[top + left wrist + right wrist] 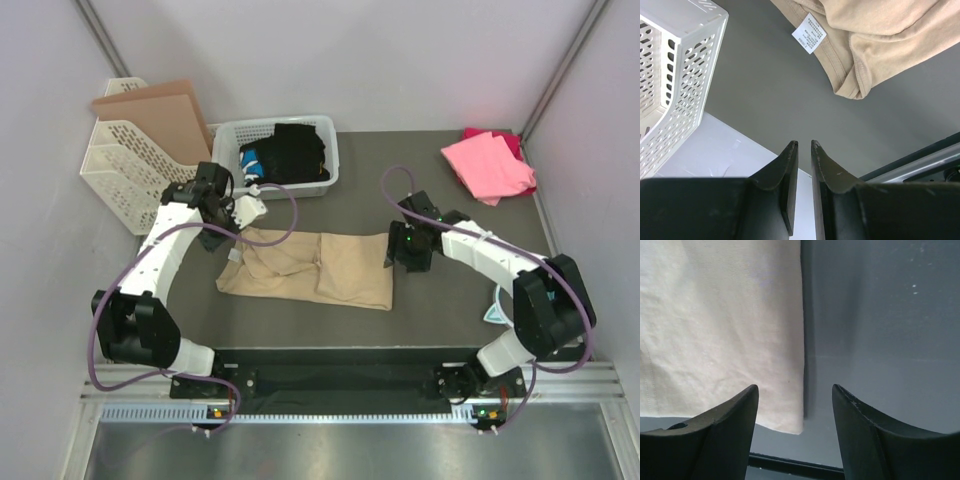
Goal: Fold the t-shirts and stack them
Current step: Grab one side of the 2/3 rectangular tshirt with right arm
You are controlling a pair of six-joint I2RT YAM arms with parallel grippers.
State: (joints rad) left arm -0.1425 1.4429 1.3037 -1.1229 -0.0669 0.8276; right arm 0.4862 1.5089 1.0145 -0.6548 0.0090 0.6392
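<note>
Now | dark grey table [300,325], pale walls [350,50] | left gripper [802,145] nearly closed, empty | right gripper [795,390] wide at tan t-shirt [320,265]

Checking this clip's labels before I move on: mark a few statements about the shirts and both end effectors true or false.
1. The tan t-shirt lies on the table between the two arms. True.
2. The right end effector is shut on the shirt. False: its fingers stand apart at the shirt's right edge.
3. The left end effector holds nothing. True: its fingers are almost together, with nothing between them.
4. The pink t-shirt lies in the white basket. False: it lies at the table's far right corner; the basket holds dark cloth.
5. A brown cardboard sheet stands in the perforated rack. True.
</note>
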